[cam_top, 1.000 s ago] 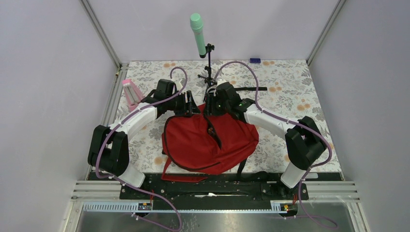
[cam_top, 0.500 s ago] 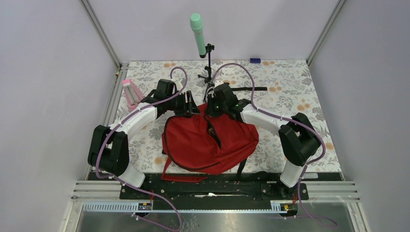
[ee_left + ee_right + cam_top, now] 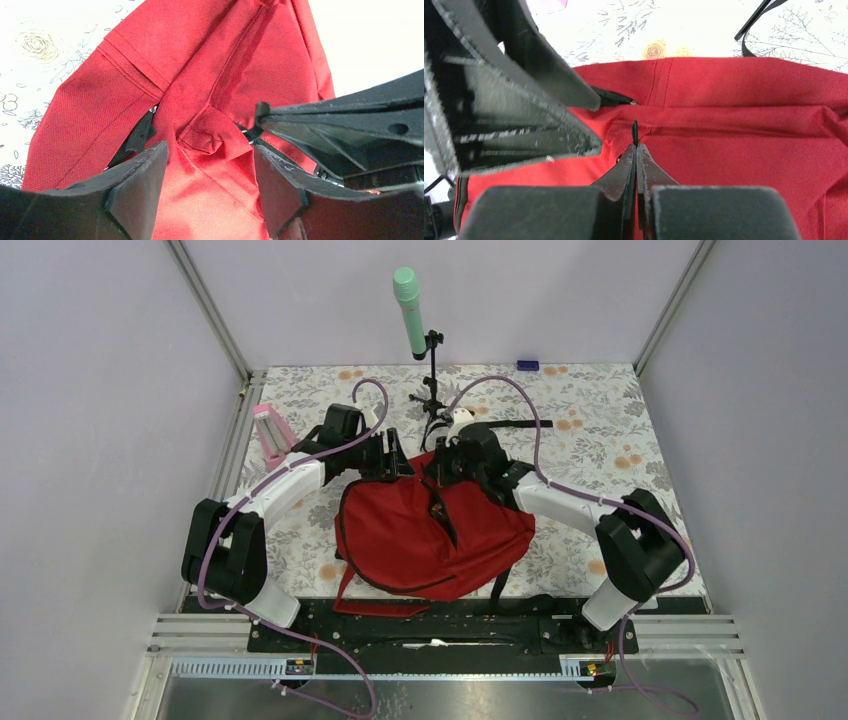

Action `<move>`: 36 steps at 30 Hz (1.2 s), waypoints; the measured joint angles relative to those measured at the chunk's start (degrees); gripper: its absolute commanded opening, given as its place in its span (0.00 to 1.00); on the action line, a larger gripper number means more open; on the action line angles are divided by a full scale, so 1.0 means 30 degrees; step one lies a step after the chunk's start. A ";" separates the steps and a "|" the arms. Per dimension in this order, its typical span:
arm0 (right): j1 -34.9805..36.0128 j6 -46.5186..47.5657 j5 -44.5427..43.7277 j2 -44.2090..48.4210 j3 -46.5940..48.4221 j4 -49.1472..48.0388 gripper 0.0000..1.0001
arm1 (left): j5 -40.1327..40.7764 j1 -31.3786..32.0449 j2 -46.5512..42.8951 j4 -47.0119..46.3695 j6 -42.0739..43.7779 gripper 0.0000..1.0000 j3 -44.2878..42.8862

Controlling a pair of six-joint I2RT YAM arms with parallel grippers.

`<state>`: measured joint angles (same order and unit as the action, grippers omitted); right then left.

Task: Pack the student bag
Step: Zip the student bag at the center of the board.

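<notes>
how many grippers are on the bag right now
2: the left gripper straddles a fold of the student bag at its far edge; the right gripper is shut beside it on the zipper pull.

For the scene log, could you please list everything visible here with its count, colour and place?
student bag: 1, dark red with black straps, centre of table.
microphone: 1, mint green, on a black stand at the far middle.
pink object: 1, far left table edge.
small blue object: 1, far edge.
table: 1, floral cover.
left claw: 1, black, open, fabric fold between its fingers.
right claw: 1, black, shut at the bag's zipper.
</notes>
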<state>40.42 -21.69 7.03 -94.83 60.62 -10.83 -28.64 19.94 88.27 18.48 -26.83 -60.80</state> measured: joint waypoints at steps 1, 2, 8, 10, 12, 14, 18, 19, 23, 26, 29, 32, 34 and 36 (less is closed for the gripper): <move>0.0007 0.0007 0.0102 0.0393 -0.0525 -0.0393 0.00 | 0.0000 0.0000 0.0000 0.0007 0.0000 0.68 0.0000; 0.0029 0.0007 0.0211 0.0750 -0.1020 -0.0765 0.00 | -0.0007 0.0000 0.0000 0.0000 0.0007 0.70 0.0000; 0.0976 0.0015 0.0095 0.2980 -0.3956 -0.2667 0.00 | -0.0146 0.0007 0.0146 0.0000 -0.0029 0.77 -0.0051; 0.1545 0.0007 -0.0189 0.3563 -0.4656 -0.3162 0.00 | -0.0197 0.0058 0.0284 -0.0015 -0.0036 0.80 -0.0124; 0.2055 -0.0015 -0.0699 0.4051 -0.5297 -0.3752 0.00 | -0.0284 0.0160 0.0627 -0.0022 -0.0044 0.83 -0.0277; 0.2331 -0.0058 -0.1042 0.4277 -0.5690 -0.4182 0.00 | -0.0342 0.0321 0.1064 0.0015 -0.0015 0.85 -0.0474; 0.2623 -0.0204 -0.1501 0.4371 -0.6025 -0.4685 0.00 | -0.0321 0.0852 0.1989 0.0335 0.0168 0.79 -0.0882; 0.2645 -0.0226 -0.1552 0.4371 -0.6047 -0.4758 0.00 | -0.0328 0.0962 0.2186 0.0437 0.0189 0.76 -0.0954; 0.2674 -0.0357 -0.1770 0.4371 -0.6084 -0.4874 0.00 | -0.0379 0.1290 0.2616 0.0561 0.0321 0.62 -0.1027; 0.2696 -0.0430 -0.2047 0.4371 -0.6142 -0.4932 0.00 | -0.0415 0.1457 0.2623 0.0605 0.0466 0.38 -0.1115; 0.2747 -0.0452 -0.2630 0.4371 -0.6149 -0.4903 0.00 | -0.0692 0.1661 0.2718 0.0663 0.0510 0.11 -0.1217; 0.2783 -0.0546 -0.3315 0.4371 -0.6149 -0.4656 0.00 | -0.1122 0.1821 0.2892 0.0656 0.0612 0.00 -0.1370; 0.2812 -0.0656 -0.3963 0.4393 -0.6127 -0.4197 0.00 | -0.1188 0.1829 0.2892 0.0634 0.0656 0.00 -0.1370; 0.2892 -0.0816 -0.4881 0.4503 -0.6040 -0.3315 0.00 | -0.1253 0.1829 0.2885 0.0525 0.0583 0.00 -0.1370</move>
<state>49.10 -24.14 -7.62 -81.32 42.50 -20.78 -32.40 25.43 96.92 20.05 -25.08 -64.90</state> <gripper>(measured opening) 0.011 0.036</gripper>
